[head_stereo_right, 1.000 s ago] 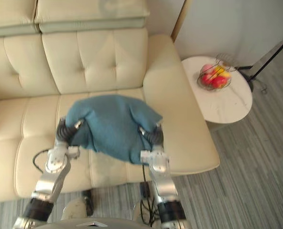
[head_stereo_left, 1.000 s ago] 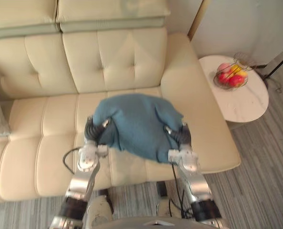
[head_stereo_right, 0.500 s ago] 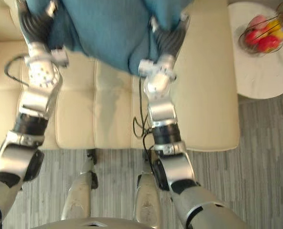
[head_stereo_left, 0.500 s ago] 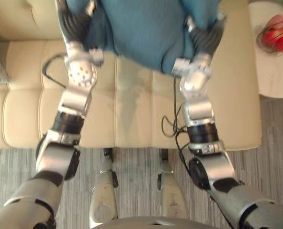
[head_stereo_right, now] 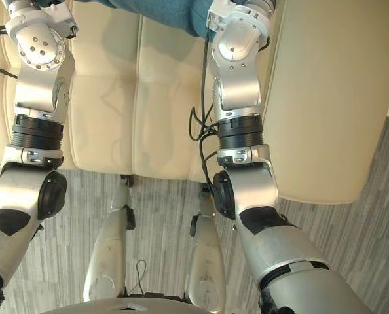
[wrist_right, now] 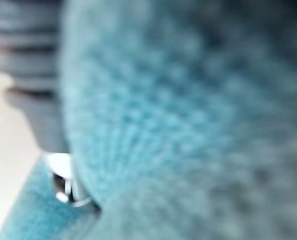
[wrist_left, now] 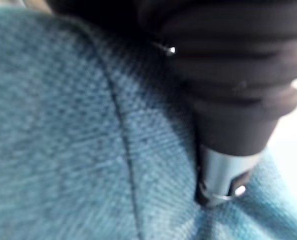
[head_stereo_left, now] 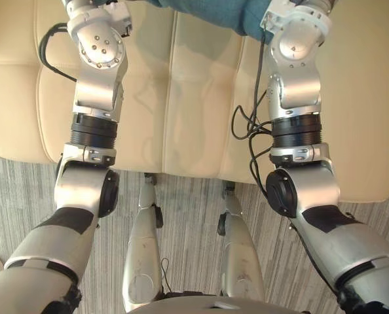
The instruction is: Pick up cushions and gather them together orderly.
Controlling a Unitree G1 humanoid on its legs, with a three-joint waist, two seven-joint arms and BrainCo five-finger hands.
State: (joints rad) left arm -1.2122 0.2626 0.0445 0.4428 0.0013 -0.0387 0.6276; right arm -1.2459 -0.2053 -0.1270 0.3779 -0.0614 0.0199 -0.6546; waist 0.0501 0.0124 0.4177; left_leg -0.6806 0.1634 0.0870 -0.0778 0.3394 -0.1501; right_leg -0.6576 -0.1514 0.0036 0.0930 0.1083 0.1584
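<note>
A blue knitted cushion (head_stereo_left: 207,10) shows as a strip at the top edge of the eye views, above the cream sofa seat (head_stereo_left: 181,98). Both silver arms reach up to it, one at each side, and run off the top edge. In the left wrist view the cushion's cloth (wrist_left: 63,125) presses against my left hand (wrist_left: 223,75) under its dark ribbed cover. Blue cloth (wrist_right: 188,125) also bulges close against my right hand (wrist_right: 33,75) in the right wrist view. How either hand grips is hidden in the cloth.
The sofa's front edge runs across the eye views, with its wide armrest (head_stereo_right: 325,98) on the right. Grey striped floor (head_stereo_left: 24,196) lies below the sofa.
The camera has tipped down: the cushion, in full view between both hands a second ago, now sits at the top edge. The side table with fruit has left the picture.
</note>
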